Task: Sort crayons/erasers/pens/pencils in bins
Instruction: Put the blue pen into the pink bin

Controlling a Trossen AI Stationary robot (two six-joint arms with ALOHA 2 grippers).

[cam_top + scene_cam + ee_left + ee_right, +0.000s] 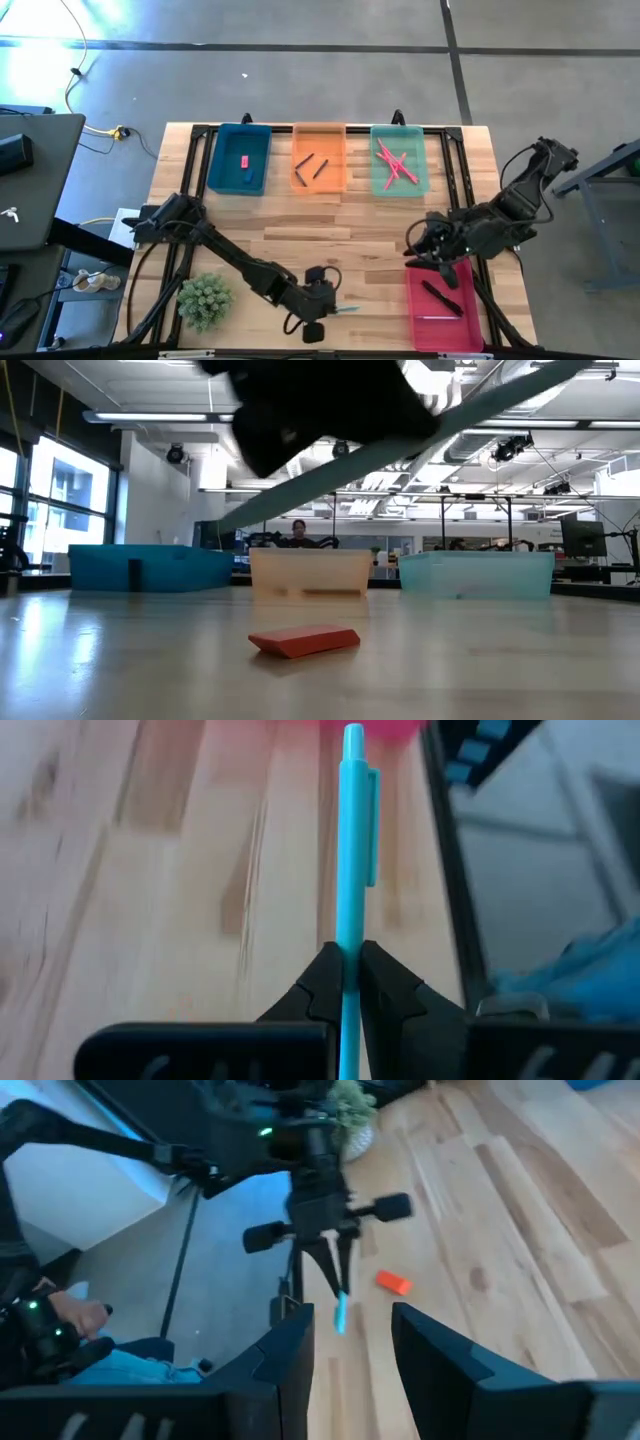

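Left pincer (343, 982) pinching the light blue pen (352, 840) above the tabletop's (370, 225) front edge.
Right pincer (350, 1340) spread, empty, above the red-pink bin (440, 320) at the front right corner.

light blue pen (353, 870) | orange-red eraser (304, 641) | bins: dark blue (222, 170), orange (300, 135), teal (425, 160), red-pink (416, 320)
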